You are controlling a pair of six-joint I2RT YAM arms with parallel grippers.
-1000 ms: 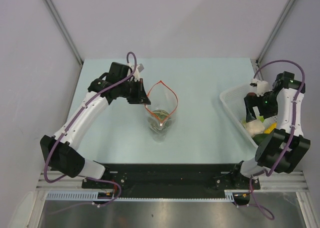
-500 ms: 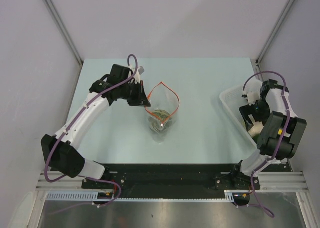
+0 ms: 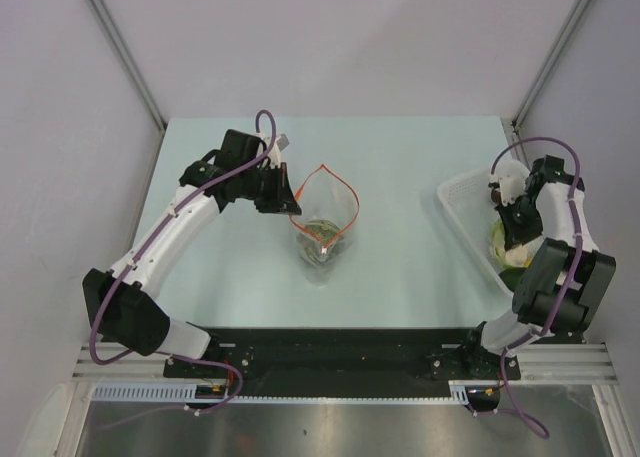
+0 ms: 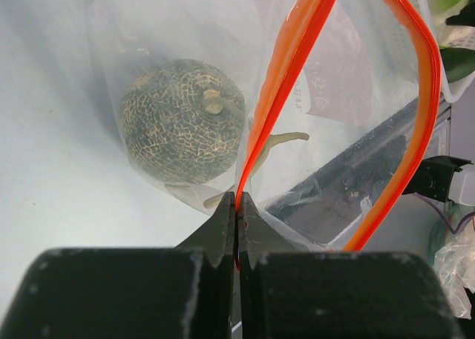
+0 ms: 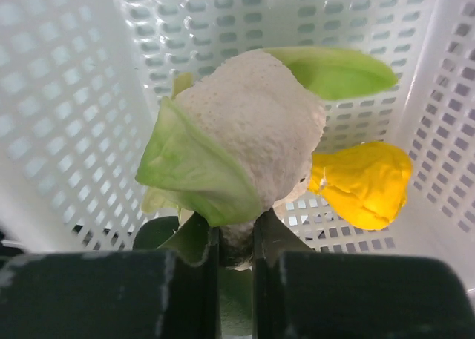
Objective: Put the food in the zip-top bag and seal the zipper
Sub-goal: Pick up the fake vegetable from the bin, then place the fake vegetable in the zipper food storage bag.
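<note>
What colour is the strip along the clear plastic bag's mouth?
The thin strip is orange-red, seen best in the left wrist view.

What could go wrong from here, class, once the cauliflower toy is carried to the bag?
1. The right gripper pinches only the bottom of the pale cream, green-leaved cauliflower toy in the white perforated basket; it may slip when lifted.
2. The left gripper holds the clear plastic bag open by a pinch on its orange-red zipper strip; a bump could free it.

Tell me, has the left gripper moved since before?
No. The left gripper sits just as far from the table far edge, still pinching the zipper.
</note>
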